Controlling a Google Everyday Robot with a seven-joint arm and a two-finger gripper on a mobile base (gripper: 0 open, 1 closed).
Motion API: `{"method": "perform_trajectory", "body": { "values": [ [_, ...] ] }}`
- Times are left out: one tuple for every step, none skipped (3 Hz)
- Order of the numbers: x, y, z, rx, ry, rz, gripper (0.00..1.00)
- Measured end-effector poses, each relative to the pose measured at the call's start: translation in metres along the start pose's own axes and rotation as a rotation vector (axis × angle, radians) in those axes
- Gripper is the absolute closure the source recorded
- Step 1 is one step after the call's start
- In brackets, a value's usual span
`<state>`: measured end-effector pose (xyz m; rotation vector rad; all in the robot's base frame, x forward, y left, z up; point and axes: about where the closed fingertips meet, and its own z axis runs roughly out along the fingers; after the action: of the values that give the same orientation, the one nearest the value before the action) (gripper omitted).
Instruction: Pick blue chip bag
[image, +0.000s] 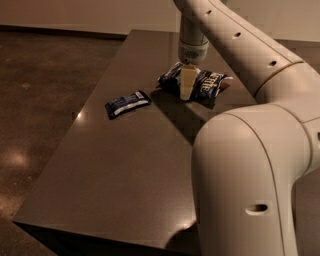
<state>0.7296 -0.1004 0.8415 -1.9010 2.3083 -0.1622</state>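
Note:
The blue chip bag, crinkled dark blue foil with white letters, lies on the dark table near its far right side. My gripper hangs straight down from the wrist and is down at the bag's left half, in front of it from this view. The part of the bag behind the gripper is hidden.
A small flat blue-and-white packet lies on the table to the left of the bag. My arm's large white links fill the right side of the view and hide the table's right front part. Dark shiny floor lies to the left.

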Motion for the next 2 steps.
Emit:
{"method": "perform_trajectory", "body": {
  "values": [
    [-0.0017,0.0006,0.0005,-0.013,-0.006,-0.012,0.38],
    [0.0001,0.0022,-0.0037,-0.016,-0.024,-0.014,0.6]
  ]
}}
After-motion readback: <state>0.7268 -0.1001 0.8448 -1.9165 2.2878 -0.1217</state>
